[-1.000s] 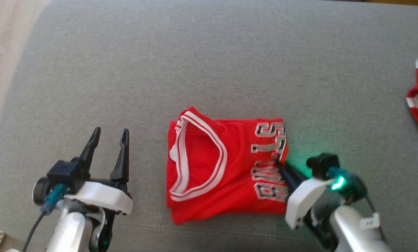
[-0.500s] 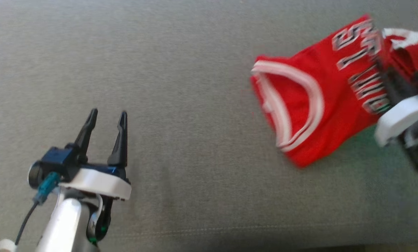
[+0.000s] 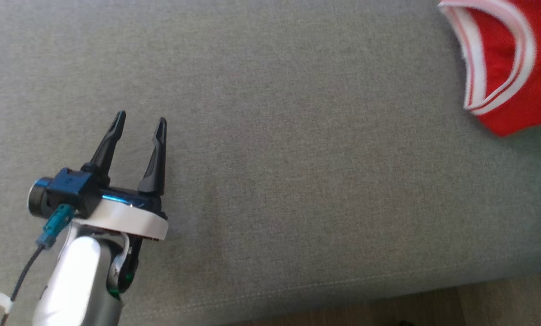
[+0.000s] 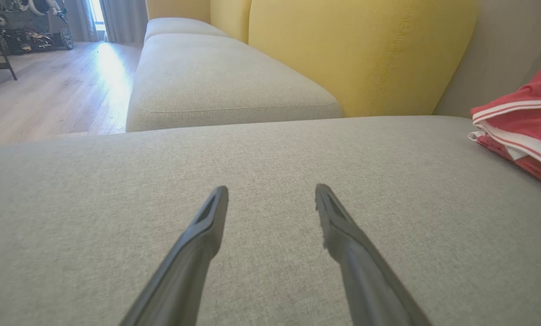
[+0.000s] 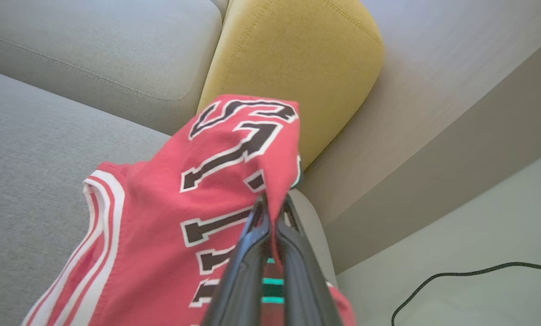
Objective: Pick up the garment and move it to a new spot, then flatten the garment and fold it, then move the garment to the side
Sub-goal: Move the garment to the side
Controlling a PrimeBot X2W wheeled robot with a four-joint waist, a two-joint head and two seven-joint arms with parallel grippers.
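The right wrist view shows the grip: the right tool (image 5: 274, 201) has its two dark fingers pressed together on a fold of the red garment (image 5: 161, 235), which drapes away from them toward the grey sofa seat (image 5: 35, 158). That view also takes in a yellow back cushion (image 5: 293, 54) and a black cable (image 5: 469, 274) on the pale floor beyond the sofa's end.

In the head view, the garment's white-trimmed neckline sits in the upper right corner, over the seat. The left tool (image 3: 141, 117) is at the lower left, well apart from the garment. Its fingers are spread wide with nothing between them, and they point up the picture from a pale forearm (image 3: 78, 271).

The left wrist view looks low along the seat. There the garment is at the right edge, its striped hem seeming to rest on the fabric, and a second seat cushion (image 4: 216, 86) and wooden floor (image 4: 48, 99) lie behind.

The garment carries black block letters outlined in white. They are creased and partly hidden, so no whole word can be read.
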